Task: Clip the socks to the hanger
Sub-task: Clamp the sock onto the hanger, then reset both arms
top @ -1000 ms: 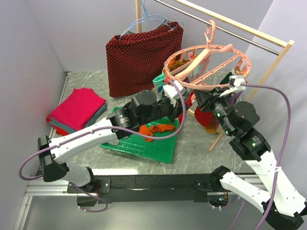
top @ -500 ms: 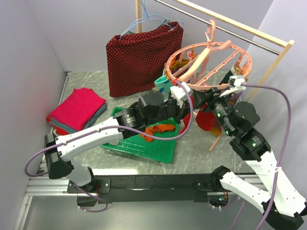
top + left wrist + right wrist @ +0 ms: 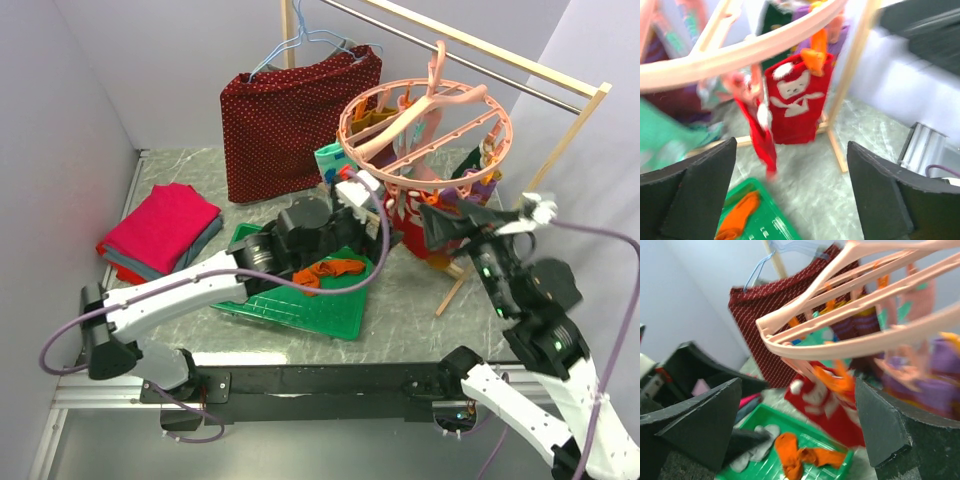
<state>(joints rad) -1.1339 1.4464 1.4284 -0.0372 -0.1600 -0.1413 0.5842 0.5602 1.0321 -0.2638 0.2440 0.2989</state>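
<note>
The salmon-pink hanger (image 3: 425, 130) hangs from the wooden rack with several socks clipped to it. Among them a red sock with white marks (image 3: 797, 102) hangs beside a second red sock (image 3: 760, 135), and a purple sock (image 3: 935, 385) hangs further round the ring. An orange sock (image 3: 330, 272) and a grey sock (image 3: 760, 440) lie in the green tray (image 3: 320, 310). My left gripper (image 3: 385, 228) is open just left of the red socks, with nothing between its fingers (image 3: 695, 190). My right gripper (image 3: 432, 228) is open on their right, also holding nothing.
A dark-red dotted cloth (image 3: 290, 120) hangs on a light-blue wire hanger (image 3: 785, 247) at the back. A folded pink-red cloth stack (image 3: 160, 228) lies at the left. The rack's slanted wooden leg (image 3: 560, 130) stands at the right, and its foot (image 3: 837, 145) runs along the table.
Both grippers have opened. The left one has let go at the red sock, which now hangs from the hanger. The right arm has drawn back to the right, and the hanger has swung.
</note>
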